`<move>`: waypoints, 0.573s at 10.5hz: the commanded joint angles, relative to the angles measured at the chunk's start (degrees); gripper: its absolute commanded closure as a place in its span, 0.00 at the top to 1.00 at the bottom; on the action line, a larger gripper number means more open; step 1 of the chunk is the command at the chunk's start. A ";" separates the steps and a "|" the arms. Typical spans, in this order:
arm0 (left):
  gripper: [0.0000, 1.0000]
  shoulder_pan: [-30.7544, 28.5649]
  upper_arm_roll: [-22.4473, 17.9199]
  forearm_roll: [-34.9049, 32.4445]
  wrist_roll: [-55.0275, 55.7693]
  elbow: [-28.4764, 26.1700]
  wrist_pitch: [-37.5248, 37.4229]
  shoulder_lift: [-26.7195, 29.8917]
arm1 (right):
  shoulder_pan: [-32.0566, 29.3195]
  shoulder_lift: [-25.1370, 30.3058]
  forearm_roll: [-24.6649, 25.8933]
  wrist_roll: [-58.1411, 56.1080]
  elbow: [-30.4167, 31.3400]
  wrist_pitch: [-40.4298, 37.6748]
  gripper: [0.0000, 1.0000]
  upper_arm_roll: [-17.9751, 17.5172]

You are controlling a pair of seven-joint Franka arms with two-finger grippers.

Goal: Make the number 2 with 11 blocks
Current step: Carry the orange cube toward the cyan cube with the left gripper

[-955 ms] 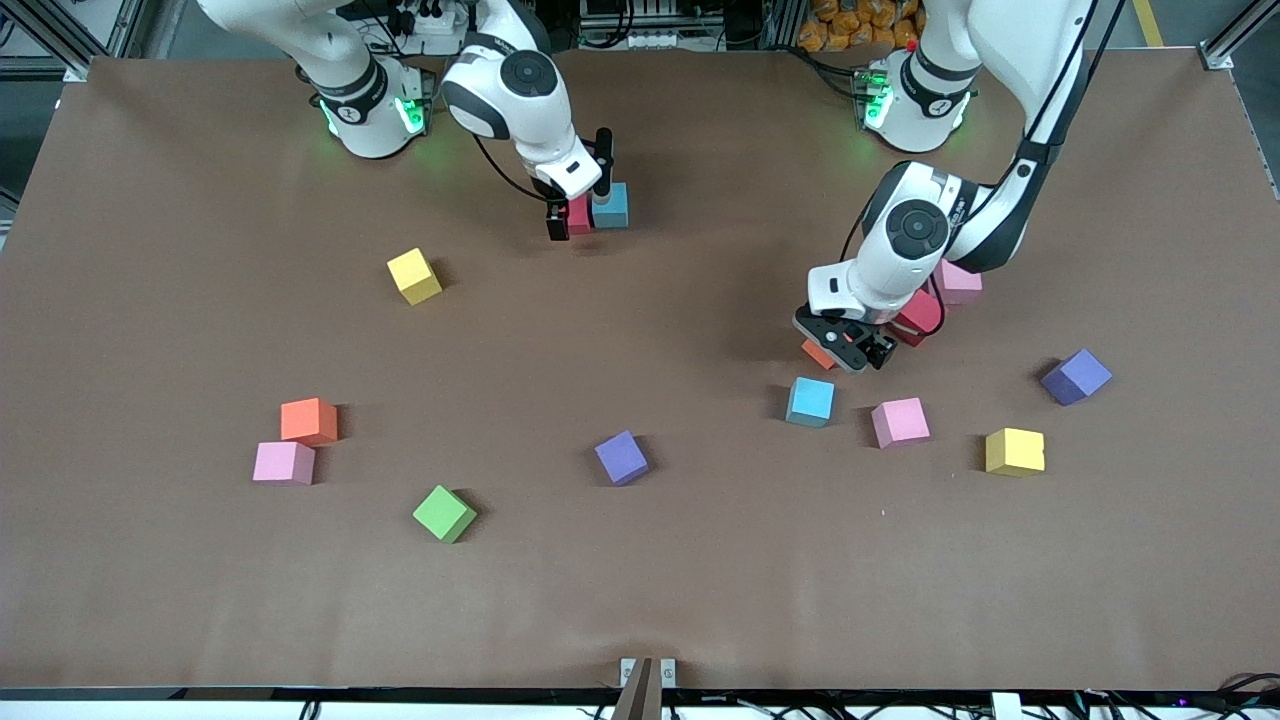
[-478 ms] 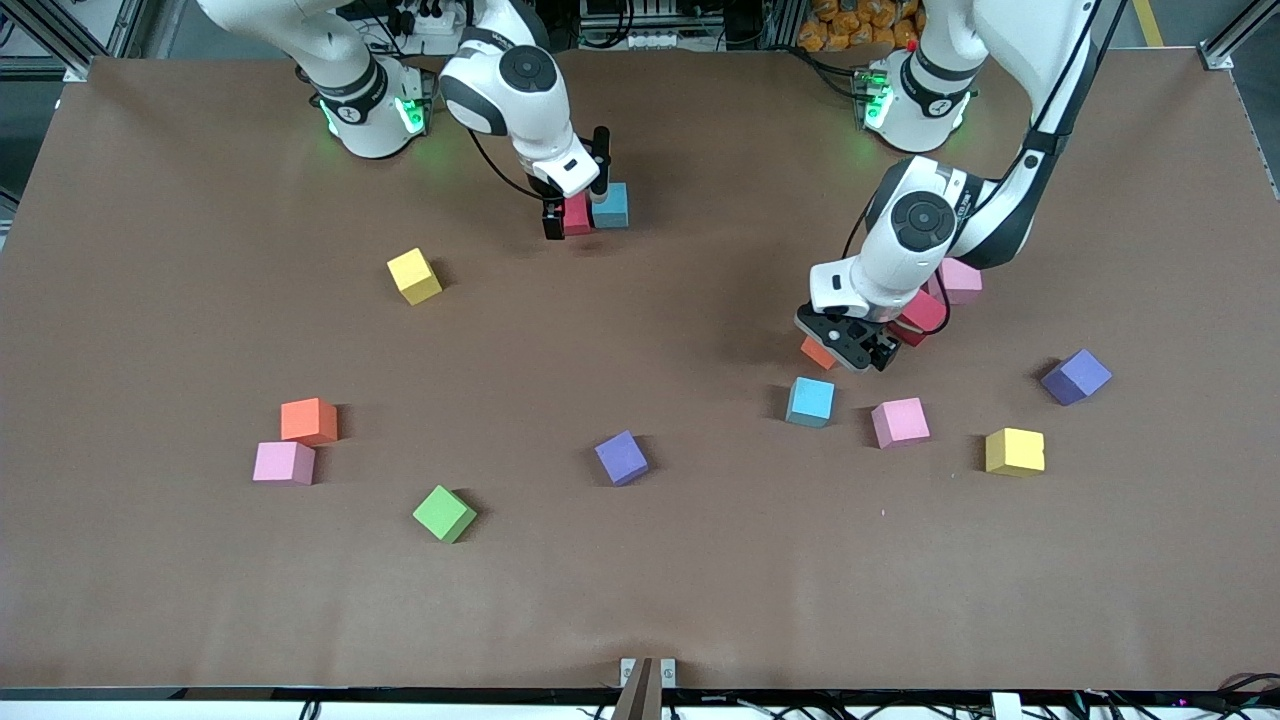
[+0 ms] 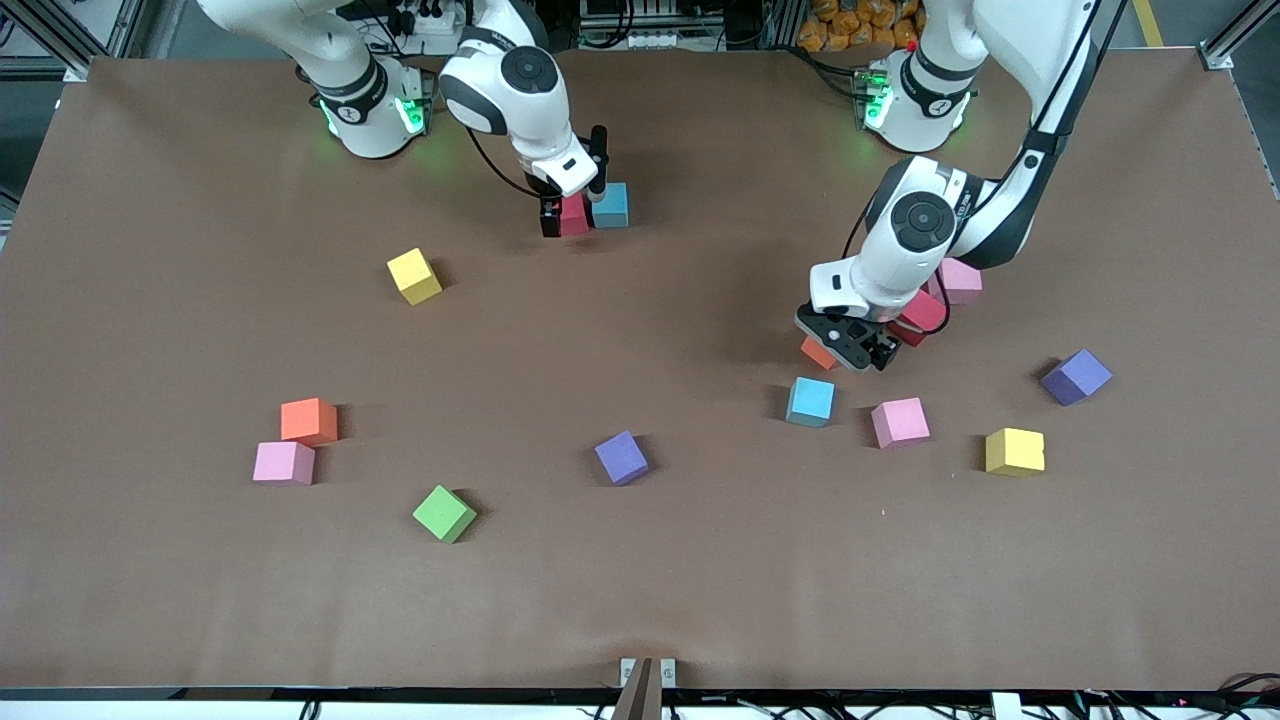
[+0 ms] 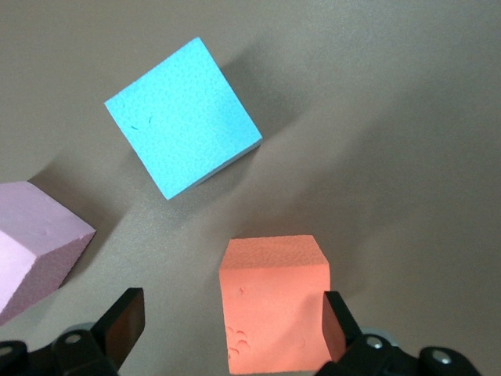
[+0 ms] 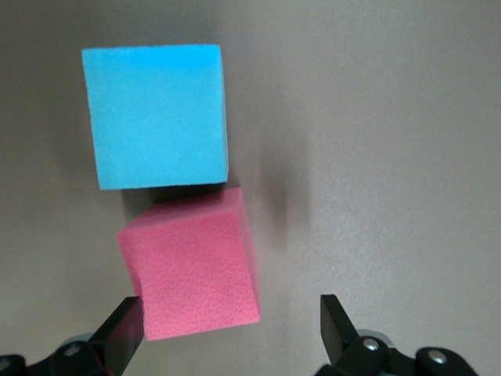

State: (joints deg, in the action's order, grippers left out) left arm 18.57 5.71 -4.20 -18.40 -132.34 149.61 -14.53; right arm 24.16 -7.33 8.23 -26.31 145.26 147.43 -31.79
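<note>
My right gripper [image 3: 574, 206] is open and low around a red block [image 3: 574, 216] that sits against a light blue block [image 3: 611, 205] near the robots' bases. In the right wrist view the red block [image 5: 192, 274] lies close to one finger, with a wide gap to the other, and the light blue block [image 5: 156, 113] is beside it. My left gripper [image 3: 852, 350] is open over an orange block [image 3: 816, 352]. In the left wrist view the orange block [image 4: 274, 301] sits below the open fingers, nearer one of them; a light blue block [image 4: 184, 117] and a pink block [image 4: 35, 243] lie nearby.
Loose on the brown table [image 3: 640, 600]: yellow [image 3: 414, 275], orange [image 3: 309, 420], pink [image 3: 284, 463], green [image 3: 444, 513], purple [image 3: 621, 457], light blue [image 3: 810, 401], pink [image 3: 900, 421], yellow [image 3: 1014, 451] and purple [image 3: 1076, 376] blocks. A red [image 3: 922, 312] and a pink [image 3: 960, 280] block lie under the left arm.
The right gripper has shifted a little sideways at the red block. The left gripper has barely shifted over the orange block. No block has moved.
</note>
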 commanded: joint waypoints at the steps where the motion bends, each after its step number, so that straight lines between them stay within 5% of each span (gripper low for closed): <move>1: 1.00 0.41 -0.35 0.68 -0.76 -0.29 -0.73 0.47 | 0.81 3.20 0.30 0.03 1.16 -1.53 1.00 0.07; 6: 1.00 0.50 -0.27 0.77 1.60 -0.99 -0.73 0.12 | 0.81 4.96 -0.14 -0.67 1.77 -3.55 1.00 0.42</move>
State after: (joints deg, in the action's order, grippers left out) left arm 18.58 5.72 -4.20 -17.99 -132.79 149.31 -14.64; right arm 24.17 -5.26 8.21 -26.34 145.27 144.40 -31.79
